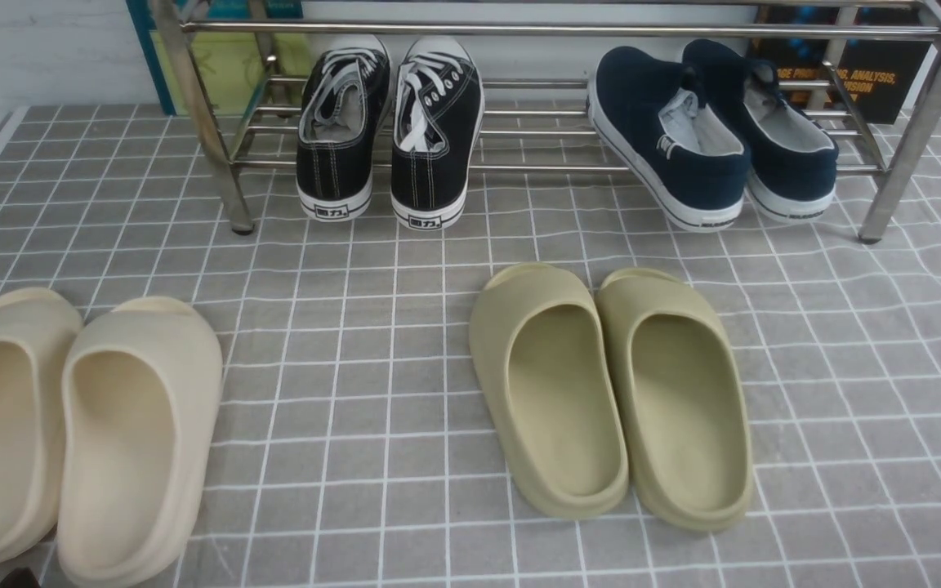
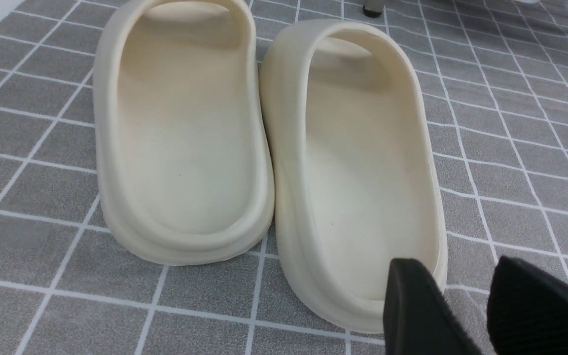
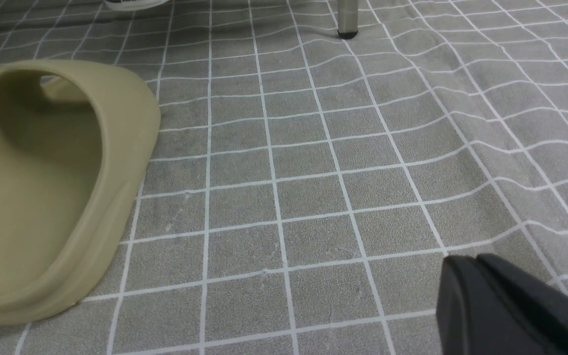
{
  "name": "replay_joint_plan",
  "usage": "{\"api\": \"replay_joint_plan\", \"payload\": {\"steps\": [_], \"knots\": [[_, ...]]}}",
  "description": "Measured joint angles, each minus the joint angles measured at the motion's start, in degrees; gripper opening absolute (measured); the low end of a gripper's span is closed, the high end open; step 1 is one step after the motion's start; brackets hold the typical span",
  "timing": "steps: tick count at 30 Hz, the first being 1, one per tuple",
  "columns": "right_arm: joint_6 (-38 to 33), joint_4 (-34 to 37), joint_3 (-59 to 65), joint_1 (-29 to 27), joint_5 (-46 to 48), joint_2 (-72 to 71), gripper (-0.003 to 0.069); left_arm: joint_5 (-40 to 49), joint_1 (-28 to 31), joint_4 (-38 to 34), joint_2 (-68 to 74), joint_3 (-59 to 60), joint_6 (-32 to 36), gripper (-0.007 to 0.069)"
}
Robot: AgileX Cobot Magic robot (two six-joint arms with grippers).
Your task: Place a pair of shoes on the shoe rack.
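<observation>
The pair of navy slip-on shoes, one [image 1: 666, 135] beside the other [image 1: 773, 122], rests on the lower bars of the silver shoe rack [image 1: 552, 31] at its right end, heels toward me. Only a gripper tip shows in the front view, at its bottom left edge. In the left wrist view my left gripper [image 2: 461, 271] is open and empty, just above the floor cloth beside the heel of a cream slipper [image 2: 358, 167]. In the right wrist view my right gripper [image 3: 466, 264] is shut and empty over bare cloth, to the right of an olive slipper [image 3: 42, 187].
Black lace-up sneakers [image 1: 389, 122] sit on the rack's left part. Cream slippers [image 1: 70, 425] lie front left and olive slippers [image 1: 609, 384] front centre on the grey checked cloth [image 1: 356, 327]. Rack legs [image 1: 912, 131] stand on the cloth, one in the right wrist view [image 3: 347, 19].
</observation>
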Motion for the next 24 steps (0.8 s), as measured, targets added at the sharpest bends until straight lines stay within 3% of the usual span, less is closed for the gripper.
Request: {"api": "replay_joint_plan", "payload": {"steps": [24], "knots": [[0.39,0.0,0.0,0.21,0.0,0.0,0.0075,0.0,0.0,0.0,0.0,0.0,0.0,0.0239]]}}
